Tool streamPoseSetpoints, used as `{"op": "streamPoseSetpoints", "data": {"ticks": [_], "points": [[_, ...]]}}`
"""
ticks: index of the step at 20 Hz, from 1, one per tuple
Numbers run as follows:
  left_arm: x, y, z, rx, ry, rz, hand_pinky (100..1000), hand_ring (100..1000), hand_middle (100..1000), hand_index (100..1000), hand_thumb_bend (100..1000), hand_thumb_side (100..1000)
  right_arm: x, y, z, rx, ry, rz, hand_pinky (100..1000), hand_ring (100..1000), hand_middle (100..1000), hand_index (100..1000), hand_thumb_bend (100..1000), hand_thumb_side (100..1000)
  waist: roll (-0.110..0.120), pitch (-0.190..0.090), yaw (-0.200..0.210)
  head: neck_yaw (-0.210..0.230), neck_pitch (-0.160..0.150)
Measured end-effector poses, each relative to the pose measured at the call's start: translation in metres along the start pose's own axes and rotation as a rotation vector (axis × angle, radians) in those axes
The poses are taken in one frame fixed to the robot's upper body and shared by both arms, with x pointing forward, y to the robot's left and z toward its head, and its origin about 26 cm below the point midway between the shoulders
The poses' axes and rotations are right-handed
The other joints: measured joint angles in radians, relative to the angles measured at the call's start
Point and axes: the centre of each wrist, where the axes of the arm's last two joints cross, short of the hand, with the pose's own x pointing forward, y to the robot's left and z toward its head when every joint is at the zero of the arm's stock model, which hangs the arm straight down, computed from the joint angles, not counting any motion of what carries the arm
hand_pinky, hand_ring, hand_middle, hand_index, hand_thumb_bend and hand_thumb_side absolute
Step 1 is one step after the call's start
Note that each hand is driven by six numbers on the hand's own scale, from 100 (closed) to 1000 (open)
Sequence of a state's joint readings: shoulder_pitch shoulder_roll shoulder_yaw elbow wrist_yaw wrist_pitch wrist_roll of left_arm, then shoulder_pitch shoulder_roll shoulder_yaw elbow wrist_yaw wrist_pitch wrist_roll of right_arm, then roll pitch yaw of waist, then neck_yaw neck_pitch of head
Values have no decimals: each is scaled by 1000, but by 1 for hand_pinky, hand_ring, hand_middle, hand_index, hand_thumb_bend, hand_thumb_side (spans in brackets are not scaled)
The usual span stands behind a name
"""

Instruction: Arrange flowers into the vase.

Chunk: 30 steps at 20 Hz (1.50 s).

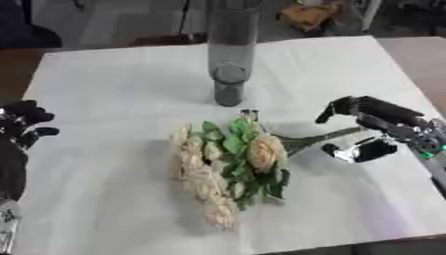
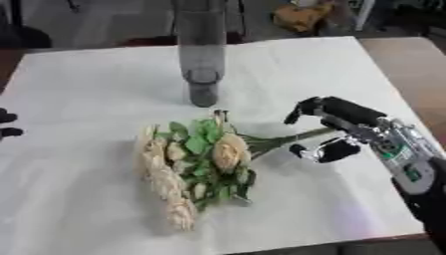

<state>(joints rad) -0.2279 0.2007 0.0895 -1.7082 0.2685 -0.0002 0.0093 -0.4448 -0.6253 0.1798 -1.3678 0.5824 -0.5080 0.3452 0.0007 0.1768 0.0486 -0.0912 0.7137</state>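
Observation:
A bunch of cream roses with green leaves (image 1: 228, 159) lies flat on the white cloth (image 1: 104, 89) at the middle, blooms toward me and to the left. Its green stems (image 1: 318, 138) point right. A tall grey glass vase (image 1: 229, 55) stands upright behind the bunch, with nothing seen inside it. My right hand (image 1: 392, 122) hovers at the stem ends, fingers hooked over them and thumb (image 2: 327, 151) below, with a clear gap between. My left hand (image 1: 22, 119) rests at the left edge, fingers relaxed and holding nothing.
The white cloth covers most of the table; bare brown tabletop (image 1: 422, 55) shows at the far right. A yellow-brown object (image 1: 309, 15) lies on the floor beyond the table's far edge.

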Motion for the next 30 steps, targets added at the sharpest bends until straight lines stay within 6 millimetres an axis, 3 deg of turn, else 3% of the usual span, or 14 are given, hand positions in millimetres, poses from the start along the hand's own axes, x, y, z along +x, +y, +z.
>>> {"op": "streamPoseSetpoints", "data": {"ticks": [30], "points": [[0, -2, 0, -9, 0, 4, 572, 645, 554, 656, 625, 803, -3, 18, -27, 62, 9, 25, 763, 750, 628, 765, 286, 293, 0, 0, 6, -7, 7]]}}
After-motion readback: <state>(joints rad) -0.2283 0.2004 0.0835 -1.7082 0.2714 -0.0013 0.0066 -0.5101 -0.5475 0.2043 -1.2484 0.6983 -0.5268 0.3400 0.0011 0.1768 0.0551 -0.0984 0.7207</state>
